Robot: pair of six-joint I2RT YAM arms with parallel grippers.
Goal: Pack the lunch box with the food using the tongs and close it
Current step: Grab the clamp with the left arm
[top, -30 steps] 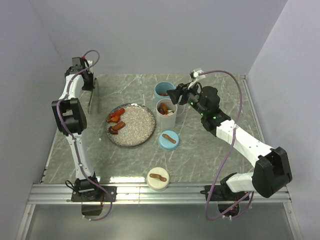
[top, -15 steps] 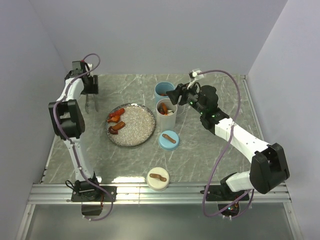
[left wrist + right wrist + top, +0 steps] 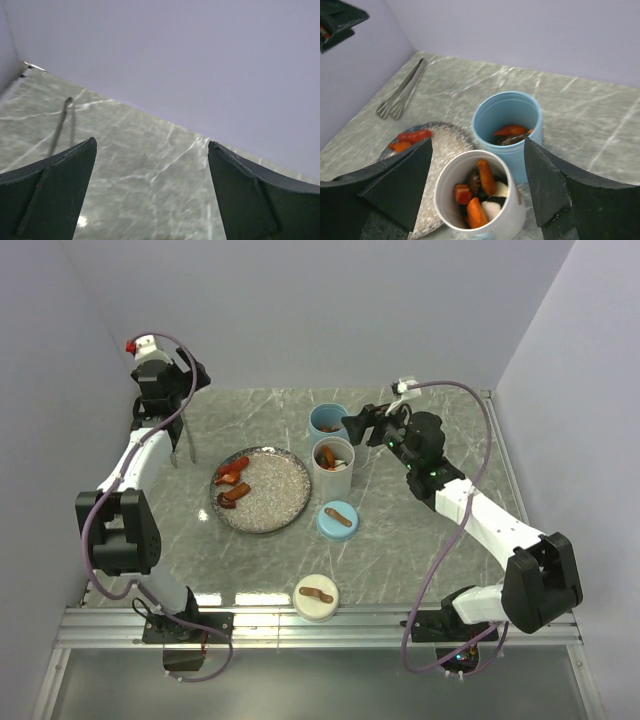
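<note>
Metal tongs (image 3: 402, 92) lie on the counter (image 3: 420, 550); left hand (image 3: 151, 143) and right hand (image 3: 477, 141) both released. Food (image 3: 231, 486) sits on the plate (image 3: 277, 496): we next grasp the tongs.

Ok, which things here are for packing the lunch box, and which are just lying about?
For the job: long grey metal tongs; orange and red food pieces on the round metal plate; tall white cup; blue cup; round blue lid; round cream lid.
Lying about: only the rig's aluminium rail.
</note>
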